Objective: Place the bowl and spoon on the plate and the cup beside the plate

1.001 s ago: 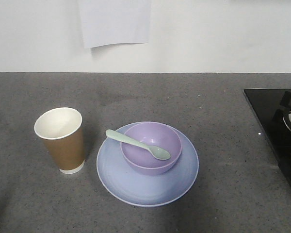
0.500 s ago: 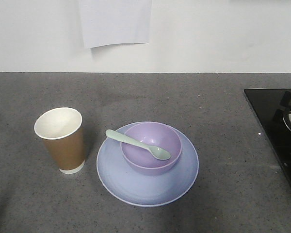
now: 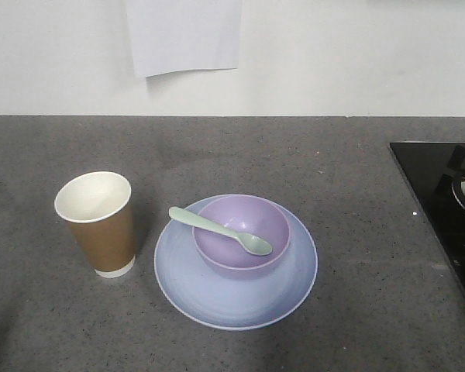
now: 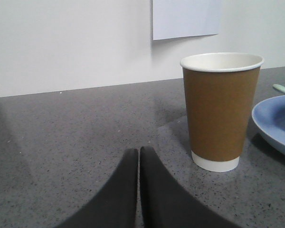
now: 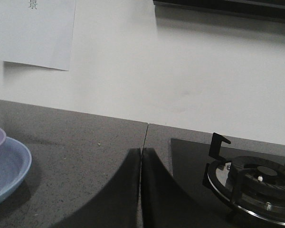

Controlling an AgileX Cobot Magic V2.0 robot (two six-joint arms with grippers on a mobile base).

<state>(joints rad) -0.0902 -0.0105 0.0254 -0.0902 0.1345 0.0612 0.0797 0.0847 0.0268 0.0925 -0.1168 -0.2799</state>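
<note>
In the front-facing view we saw no arm at all; both grippers showed only in their own wrist views. At the bottom of the left wrist view the left gripper [image 4: 139, 154] had its two dark fingers pressed together with nothing between them, and at the bottom of the right wrist view the right gripper [image 5: 141, 154] was closed the same way, empty.

Nearest in the front-facing view, low and centre, lay the plate [image 3: 217, 302] on the grey countertop [image 3: 356, 194]. The bowl [image 3: 244, 252] sat on it, toward its far side. The spoon [image 3: 219, 230] rested across the bowl, its scoop inside and its handle reaching over the rim to the upper left. Left of the plate, just beside it but apart, the cup [image 3: 101, 225] stood upright, its white inside showing.

In the left wrist view the plate was cut off at the right edge, and of the spoon only a handle tip showed. In the right wrist view the plate and bowl were cropped at the lower left.

At the right edge a black hob [image 3: 438, 201] was cut off; its burner grate [image 5: 256, 183] showed in the right wrist view.

Farthest, a white sheet [image 5: 31, 31] hung on the wall [image 3: 356, 54]; its single printed character at the upper left was too small for us to read with certainty
</note>
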